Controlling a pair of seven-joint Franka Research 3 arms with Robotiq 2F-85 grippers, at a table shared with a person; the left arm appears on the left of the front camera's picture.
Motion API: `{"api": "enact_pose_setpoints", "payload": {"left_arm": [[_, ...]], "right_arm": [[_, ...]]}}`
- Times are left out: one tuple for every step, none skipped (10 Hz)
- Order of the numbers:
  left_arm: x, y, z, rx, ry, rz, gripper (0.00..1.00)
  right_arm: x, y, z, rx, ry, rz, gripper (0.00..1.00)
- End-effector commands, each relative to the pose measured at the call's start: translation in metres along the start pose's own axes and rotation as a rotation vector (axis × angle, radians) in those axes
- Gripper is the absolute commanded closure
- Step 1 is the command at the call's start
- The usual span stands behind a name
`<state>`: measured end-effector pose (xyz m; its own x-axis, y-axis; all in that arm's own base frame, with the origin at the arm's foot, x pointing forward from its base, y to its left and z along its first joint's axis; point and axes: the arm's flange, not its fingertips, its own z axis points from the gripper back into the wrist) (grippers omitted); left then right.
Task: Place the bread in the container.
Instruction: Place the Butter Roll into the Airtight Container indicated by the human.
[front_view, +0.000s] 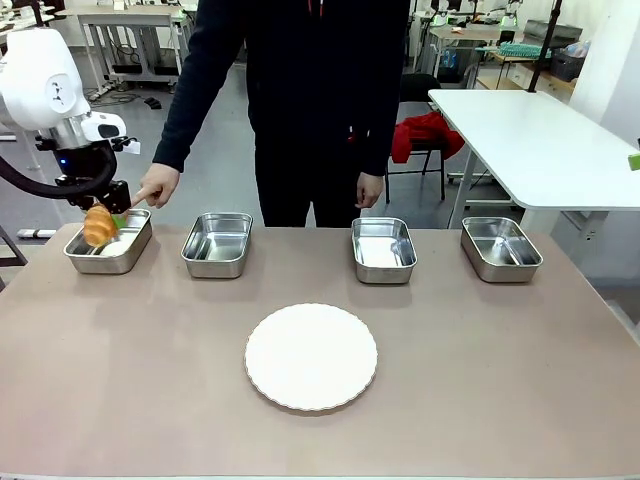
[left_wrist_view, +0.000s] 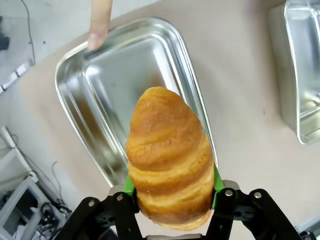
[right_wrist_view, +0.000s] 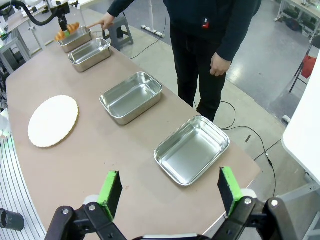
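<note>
Croissant clamped between the green pads of the left end effector, hanging over the near rim of the leftmost steel pan. Risk: released here, it may catch the rim and roll onto the counter. Person's fingertip touches the pan's far edge; collision possible. Right end effector wide open, empty.

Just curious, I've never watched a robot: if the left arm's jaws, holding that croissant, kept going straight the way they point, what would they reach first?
Most likely the metal pan directly beyond the croissant; the croissant's tip would probably touch its floor first, near the person's pointing finger. Depth is hard to judge.
</note>
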<state>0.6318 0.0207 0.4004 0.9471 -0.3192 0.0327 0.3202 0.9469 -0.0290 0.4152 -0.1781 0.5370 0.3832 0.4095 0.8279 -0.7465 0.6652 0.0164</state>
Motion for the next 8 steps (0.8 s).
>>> {"api": "enact_pose_setpoints", "payload": {"left_arm": [[0.011, 0.014, -0.004, 0.013, -0.034, -0.038, 0.41], [0.013, 0.018, -0.008, 0.017, -0.030, -0.042, 0.41], [0.013, 0.021, -0.010, 0.011, -0.032, -0.044, 0.41], [0.015, 0.026, -0.010, 0.003, -0.049, -0.038, 0.41], [0.017, 0.029, -0.011, -0.007, -0.048, -0.032, 0.41], [0.017, 0.032, -0.013, 0.026, -0.060, -0.048, 0.00], [0.017, 0.032, -0.013, 0.004, -0.055, -0.041, 0.00], [0.016, 0.031, -0.013, 0.006, -0.052, -0.044, 0.00]], "right_arm": [[0.001, 0.002, 0.001, 0.001, -0.009, 0.003, 0.00], [0.001, 0.002, 0.001, 0.001, -0.009, 0.003, 0.00], [0.001, 0.002, 0.001, 0.001, -0.009, 0.003, 0.00], [0.001, 0.002, 0.001, 0.001, -0.009, 0.003, 0.00], [0.001, 0.002, 0.001, 0.001, -0.009, 0.003, 0.00], [0.001, 0.002, 0.001, 0.001, -0.009, 0.003, 0.00], [0.001, 0.002, 0.001, 0.001, -0.009, 0.003, 0.00], [0.001, 0.002, 0.001, 0.001, -0.009, 0.003, 0.00]]}}
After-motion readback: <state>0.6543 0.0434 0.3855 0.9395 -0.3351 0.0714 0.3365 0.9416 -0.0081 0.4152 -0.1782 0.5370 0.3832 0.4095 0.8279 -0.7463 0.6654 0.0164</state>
